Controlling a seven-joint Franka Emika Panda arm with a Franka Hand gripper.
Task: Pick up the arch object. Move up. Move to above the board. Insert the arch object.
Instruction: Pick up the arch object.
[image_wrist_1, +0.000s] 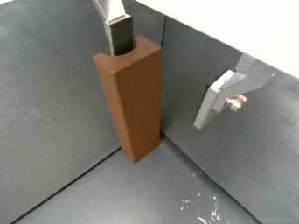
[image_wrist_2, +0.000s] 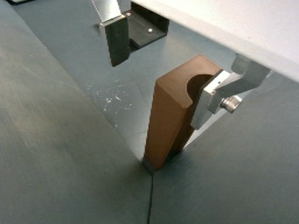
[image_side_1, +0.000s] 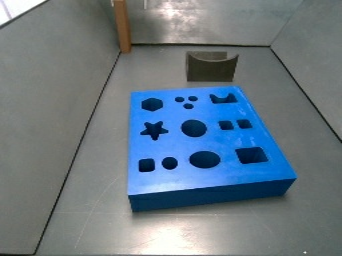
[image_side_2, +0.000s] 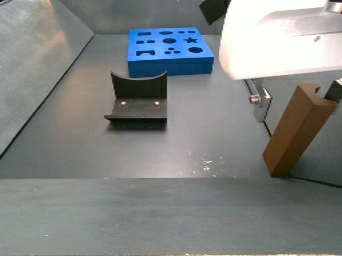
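Note:
The piece at my gripper is the arch object (image_wrist_1: 136, 101), a tall orange-brown bar with a U-shaped notch in its top end. It stands upright in a corner of the grey walls and shows in both wrist views (image_wrist_2: 173, 114) and both side views (image_side_1: 123, 25) (image_side_2: 297, 135). My gripper (image_wrist_1: 159, 87) is open, with one finger on either side of the bar's top end (image_wrist_2: 158, 96) (image_side_2: 294, 95). I cannot tell whether a finger touches it. The blue board (image_side_1: 214, 190) with dark cutouts (image_side_2: 171, 66) lies flat on the floor, far from the gripper.
The dark fixture (image_side_2: 138, 100), with a curved top edge, stands on the floor between board and bar; it also shows in a side view (image_side_1: 211, 66) and a wrist view (image_wrist_2: 146, 33). Grey walls close in on the bar. White scratches (image_wrist_1: 198, 206) mark the floor.

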